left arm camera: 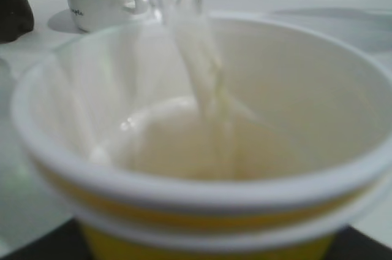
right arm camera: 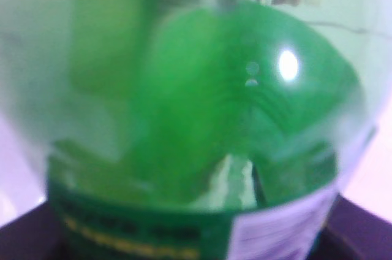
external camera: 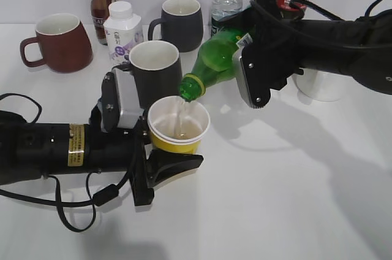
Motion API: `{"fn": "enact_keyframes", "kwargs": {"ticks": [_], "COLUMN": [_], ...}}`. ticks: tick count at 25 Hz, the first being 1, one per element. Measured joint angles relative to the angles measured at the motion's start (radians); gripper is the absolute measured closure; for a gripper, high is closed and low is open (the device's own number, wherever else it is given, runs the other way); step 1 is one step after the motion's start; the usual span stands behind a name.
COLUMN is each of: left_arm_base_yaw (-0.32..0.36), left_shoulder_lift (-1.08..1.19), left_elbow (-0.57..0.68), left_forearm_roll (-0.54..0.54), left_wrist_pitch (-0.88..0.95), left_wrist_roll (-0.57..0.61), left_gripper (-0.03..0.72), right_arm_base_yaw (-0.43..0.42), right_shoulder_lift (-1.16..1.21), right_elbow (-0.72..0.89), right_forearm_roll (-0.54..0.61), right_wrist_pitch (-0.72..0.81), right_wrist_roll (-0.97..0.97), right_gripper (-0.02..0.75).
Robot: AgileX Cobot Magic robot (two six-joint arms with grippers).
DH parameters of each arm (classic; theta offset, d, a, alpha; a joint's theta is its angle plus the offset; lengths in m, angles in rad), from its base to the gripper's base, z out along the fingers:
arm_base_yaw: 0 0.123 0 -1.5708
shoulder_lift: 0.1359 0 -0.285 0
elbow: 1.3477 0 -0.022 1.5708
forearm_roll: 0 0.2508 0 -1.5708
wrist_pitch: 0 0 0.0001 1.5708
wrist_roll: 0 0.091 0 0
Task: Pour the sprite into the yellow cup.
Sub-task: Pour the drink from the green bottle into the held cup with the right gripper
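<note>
Two sets of jaws are engaged: the left gripper [external camera: 168, 149] is closed around the yellow cup [external camera: 178, 126], and the right gripper [external camera: 248, 64] is clamped on the sprite [external camera: 214, 64]. The translucent green bottle is tilted mouth-down, uncapped, over the cup, and a clear stream is seen falling into a shallow pale pool inside the white paper interior. A dark mug [external camera: 154, 70] stands just behind on the white table [external camera: 294, 198].

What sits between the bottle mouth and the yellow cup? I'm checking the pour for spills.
Only a clear stream runs from the sprite bottle mouth into the yellow cup; the exterior and left wrist views show it landing inside the rim.
</note>
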Motion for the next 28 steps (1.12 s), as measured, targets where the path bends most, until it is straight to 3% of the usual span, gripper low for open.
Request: {"fn": "enact_keyframes", "kwargs": {"ticks": [28], "left_arm_base_yaw": [0.0], "left_shoulder_lift": [0.0], "left_elbow": [0.0], "left_forearm_roll": [0.027], "left_wrist_pitch": [-0.014], "left_wrist_roll": [0.0], "left_gripper": [0.28], "right_arm_base_yaw": [0.0], "right_shoulder_lift": [0.0], "right_elbow": [0.0], "right_forearm_roll": [0.025], "right_wrist_pitch": [-0.038], "right_wrist_roll": [-0.041], "right_gripper": [0.282]}}
